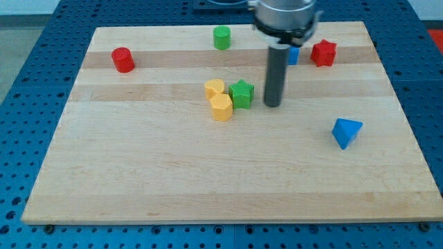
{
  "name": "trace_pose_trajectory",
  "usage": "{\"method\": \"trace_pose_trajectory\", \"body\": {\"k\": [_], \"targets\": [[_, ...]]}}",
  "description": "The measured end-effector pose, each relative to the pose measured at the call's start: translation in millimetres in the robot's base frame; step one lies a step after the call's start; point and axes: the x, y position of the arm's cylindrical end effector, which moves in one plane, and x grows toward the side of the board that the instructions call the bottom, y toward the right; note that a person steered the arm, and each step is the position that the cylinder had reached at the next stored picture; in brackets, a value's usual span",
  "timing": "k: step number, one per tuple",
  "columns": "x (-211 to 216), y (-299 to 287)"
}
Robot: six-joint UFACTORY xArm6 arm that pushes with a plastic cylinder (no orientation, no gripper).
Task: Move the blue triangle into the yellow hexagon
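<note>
My tip (273, 105) holds nothing (a bare rod) and stands just right of the green star (241, 94). The blue triangle (346, 131) lies well apart toward the view's lower right. I would circle to its right side and push leftward toward the yellow hexagon (221, 107), steering below the star.

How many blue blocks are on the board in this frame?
2. The blue triangle lies alone toward the view's right, below and right of my tip. A second blue block sits near the top, mostly hidden behind the rod, beside the red star.
</note>
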Motion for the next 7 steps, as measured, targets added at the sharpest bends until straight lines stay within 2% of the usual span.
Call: {"method": "trace_pose_trajectory", "body": {"k": [1,2,3,4,5,7], "targets": [[45,50],[121,56],[164,59],[149,118],[128,119],[73,84]]}}
